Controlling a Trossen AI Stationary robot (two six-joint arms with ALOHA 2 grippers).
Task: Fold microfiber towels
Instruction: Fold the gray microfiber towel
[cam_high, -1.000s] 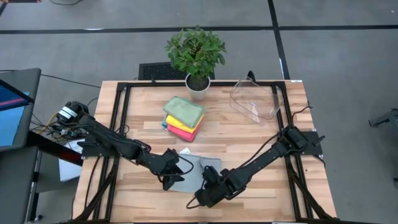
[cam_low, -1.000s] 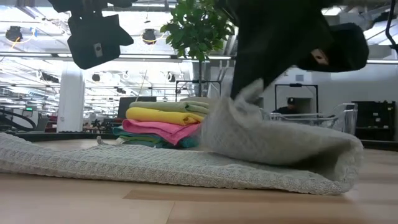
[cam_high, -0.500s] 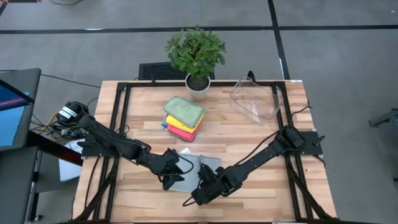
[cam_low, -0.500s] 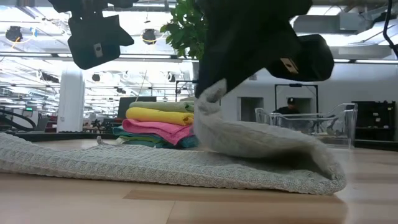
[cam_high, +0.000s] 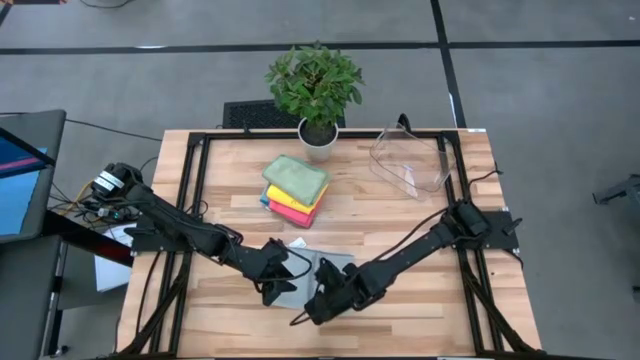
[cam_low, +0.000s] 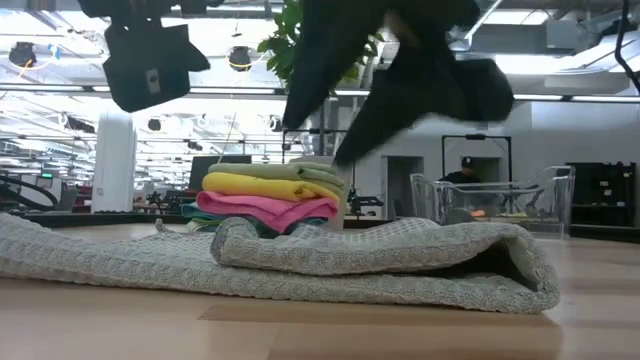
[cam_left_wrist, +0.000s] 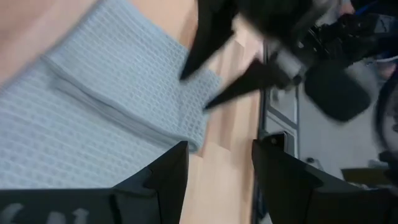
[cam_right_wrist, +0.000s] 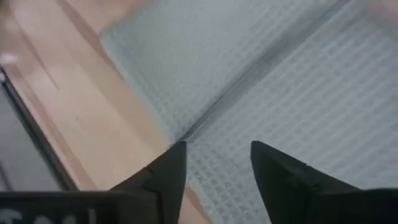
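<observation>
Here the right gripper, fingers spread, hangs above the folded grey towel, while the left gripper's spread fingers hover beside it.

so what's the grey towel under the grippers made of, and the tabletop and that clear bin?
Grey towel: soft woven cloth, matte, with a waffle grid texture in the wrist views; likely microfiber. Tabletop: light wood planks with visible grain and joints, smooth satin finish, edged by a black frame that looks like metal. Clear bin: transparent, glossy, rigid-looking; probably plastic.
</observation>
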